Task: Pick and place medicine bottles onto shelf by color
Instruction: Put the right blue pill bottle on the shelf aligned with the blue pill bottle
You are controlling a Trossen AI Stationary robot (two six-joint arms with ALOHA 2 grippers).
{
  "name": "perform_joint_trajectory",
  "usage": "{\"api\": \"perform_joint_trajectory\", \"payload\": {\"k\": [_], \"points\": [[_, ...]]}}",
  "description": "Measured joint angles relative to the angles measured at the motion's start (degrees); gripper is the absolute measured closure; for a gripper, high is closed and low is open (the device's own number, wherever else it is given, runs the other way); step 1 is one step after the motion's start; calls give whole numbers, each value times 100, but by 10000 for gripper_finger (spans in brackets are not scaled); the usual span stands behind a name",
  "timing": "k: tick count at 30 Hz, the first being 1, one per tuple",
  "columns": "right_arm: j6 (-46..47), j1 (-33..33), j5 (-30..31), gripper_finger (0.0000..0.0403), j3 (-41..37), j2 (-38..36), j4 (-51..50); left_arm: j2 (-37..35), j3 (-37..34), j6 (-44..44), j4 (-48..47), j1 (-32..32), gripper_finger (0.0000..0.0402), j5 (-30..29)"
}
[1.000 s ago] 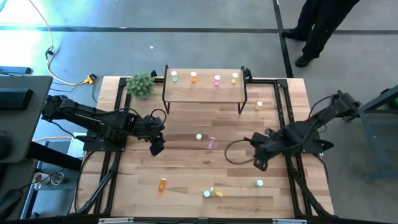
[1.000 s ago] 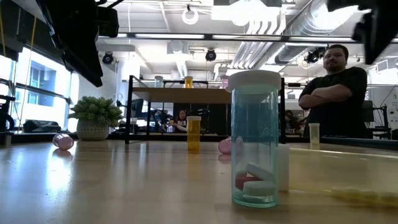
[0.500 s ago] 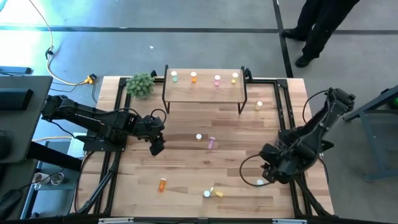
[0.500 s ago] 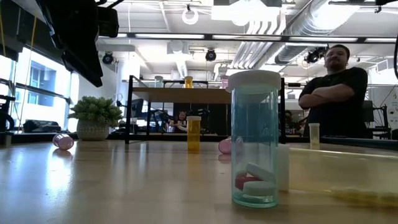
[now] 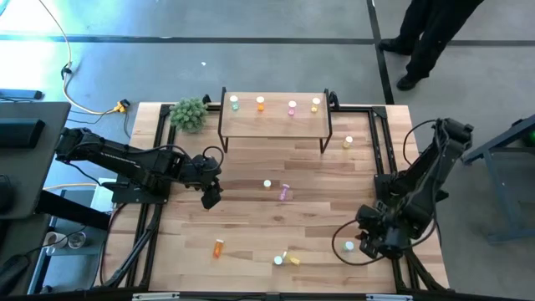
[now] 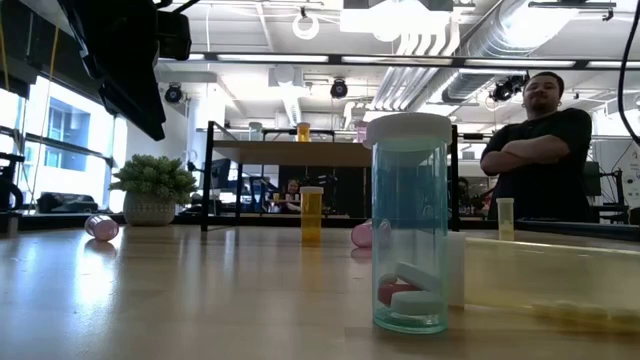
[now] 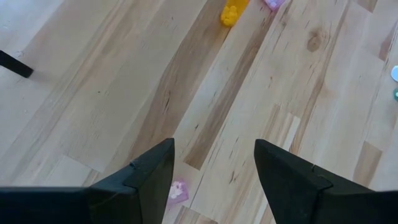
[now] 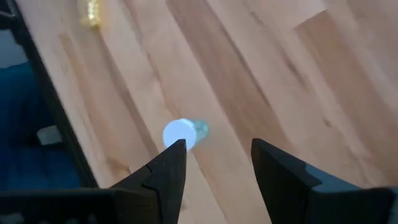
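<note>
The right gripper (image 5: 365, 242) hangs near the table's (image 5: 251, 221) front right corner, just beside an upright green bottle (image 5: 349, 246); its wrist view shows the fingers (image 8: 163, 171) apart with nothing between them and that bottle's white cap (image 8: 176, 133) just ahead. The left gripper (image 5: 211, 201) waits over the left middle of the table, its fingers (image 7: 149, 174) also apart and empty above bare wood, with a pink bottle (image 7: 177, 191) on the wood below them. The shelf (image 5: 274, 119) stands at the table's back edge, and four bottles stand along its far side: green (image 5: 235, 103), orange (image 5: 260, 103), pink (image 5: 292, 106) and yellow (image 5: 315, 104). A yellow bottle (image 5: 348, 142) stands on the table off the shelf's right end. Near the table's centre are a white-capped bottle (image 5: 267, 184), colour unclear, and a pink one (image 5: 285, 191) lying down. Toward the front edge lie an orange bottle (image 5: 218, 247) and a yellow one (image 5: 292, 258), with a green one (image 5: 277, 261) standing just beside it. A plant (image 5: 189, 113) sits at the back left corner. In the low view a person (image 6: 545, 150) stands behind the table with arms crossed.
</note>
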Motion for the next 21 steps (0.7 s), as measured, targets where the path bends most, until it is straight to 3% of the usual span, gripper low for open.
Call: {"api": "perform_joint_trajectory", "payload": {"k": [11, 21], "points": [[2, 441, -644, 231, -572, 339, 1291, 0, 0, -44, 2, 0, 188, 0], [336, 834, -656, 231, -579, 936, 1319, 0, 0, -236, 7, 0, 188, 2]]}}
